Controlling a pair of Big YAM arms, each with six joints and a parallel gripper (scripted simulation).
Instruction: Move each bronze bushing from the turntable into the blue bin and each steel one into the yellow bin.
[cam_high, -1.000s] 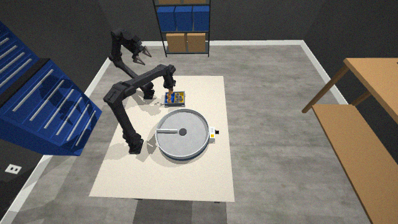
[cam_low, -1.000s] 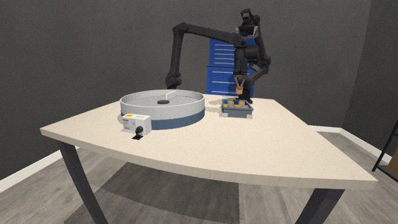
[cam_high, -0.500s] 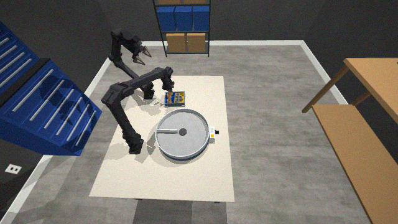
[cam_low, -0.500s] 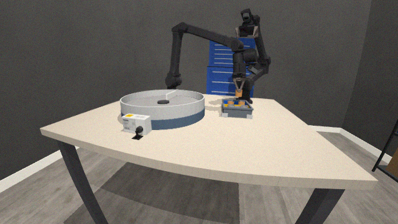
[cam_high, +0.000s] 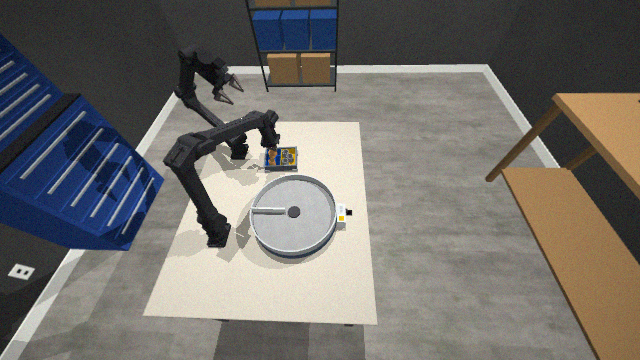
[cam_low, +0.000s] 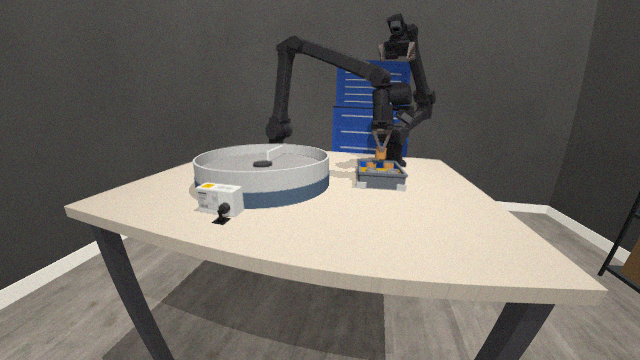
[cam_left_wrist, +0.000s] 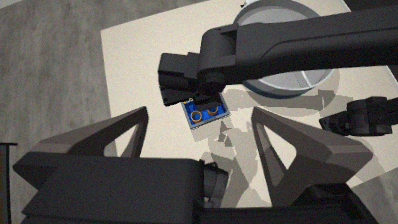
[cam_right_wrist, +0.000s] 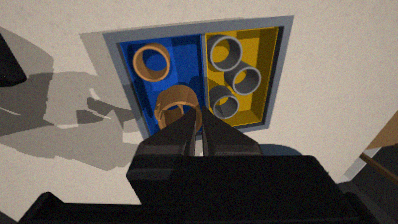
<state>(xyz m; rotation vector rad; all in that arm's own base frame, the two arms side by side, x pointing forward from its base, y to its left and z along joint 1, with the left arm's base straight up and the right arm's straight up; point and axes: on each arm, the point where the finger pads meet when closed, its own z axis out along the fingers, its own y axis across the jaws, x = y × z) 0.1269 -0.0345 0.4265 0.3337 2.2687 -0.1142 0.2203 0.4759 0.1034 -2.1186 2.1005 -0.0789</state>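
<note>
hanging at the tips of your right jaws (cam_high: 274, 148) (cam_low: 381, 134), the bronze bushing (cam_high: 272, 156) (cam_low: 381, 153) (cam_right_wrist: 178, 98) is pinched by its wall, just above the blue bin (cam_high: 268, 163) (cam_low: 363, 163) (cam_left_wrist: 203, 117) (cam_right_wrist: 182, 55). in the right wrist view its open end shows past the fingertips, so its long axis looks to run roughly up and down, along the line of the jaws; you can't read any small tilt. below it in the blue compartment sits a second bronze ring, near the far corner of that view, and part of another seems to show beneath the held one. that lower one is what your move turns on: you would likely want to shift the held piece sideways over bare blue floor before lowering, or it could perch on the rim beneath and roll. keep it on the blue side of the divider (cam_right_wrist: 204, 75); the yellow bin (cam_high: 291, 150) (cam_right_wrist: 255, 107) just beyond holds three steel bushings. your right arm is the nearer one, right over the bins; your left jaws (cam_high: 231, 92) (cam_low: 396, 51) stand wide open, gripping nothing, well above the bench (cam_high: 320, 285) (cam_low: 400, 235) (cam_left_wrist: 130, 50). farther out, the turntable (cam_high: 312, 230) (cam_low: 262, 180) (cam_left_wrist: 280, 82) shows no bushings on its disc from the top, so this looks like the last placement.
</note>
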